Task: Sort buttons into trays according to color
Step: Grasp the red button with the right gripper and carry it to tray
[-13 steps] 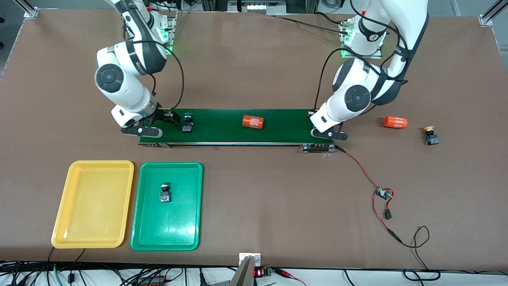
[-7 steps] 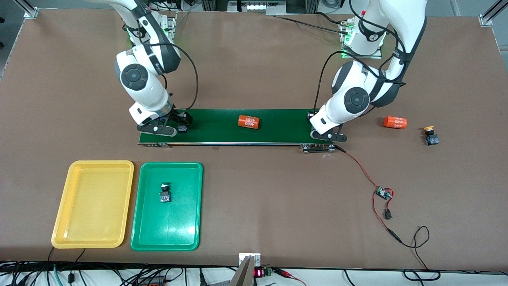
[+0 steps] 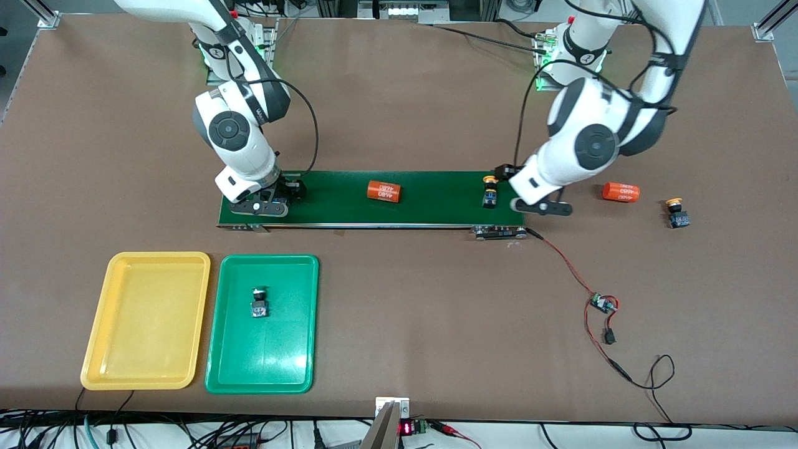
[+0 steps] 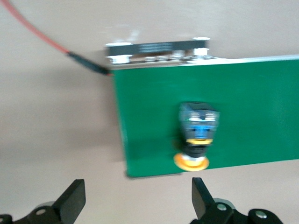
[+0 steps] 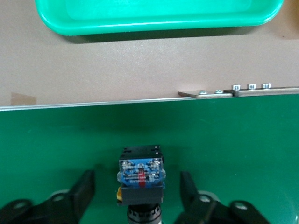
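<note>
My right gripper (image 3: 288, 192) is down on the dark-green conveyor belt (image 3: 436, 202) at the right arm's end. It is open, with its fingers on either side of a button (image 5: 140, 179) whose cap is hidden. That gripper also shows in the right wrist view (image 5: 138, 193). A yellow button (image 3: 490, 190) lies on the belt's other end and shows in the left wrist view (image 4: 198, 135). My left gripper (image 3: 514, 171) is open and empty, just off that belt end (image 4: 138, 203). Another yellow button (image 3: 676, 213) lies on the table. A green button (image 3: 259, 302) lies in the green tray (image 3: 274, 368). The yellow tray (image 3: 93, 355) holds nothing.
An orange cylinder (image 3: 383, 192) lies on the belt between the two grippers. A second orange cylinder (image 3: 621, 192) lies on the table next to the loose yellow button. A red and black cable with a small board (image 3: 601, 304) runs from the belt's end toward the front camera.
My right gripper has slid along the belt over the green-capped button. My left gripper has pulled back off the belt end, uncovering a yellow button. The cylinder on the belt drifted toward the right arm's end.
</note>
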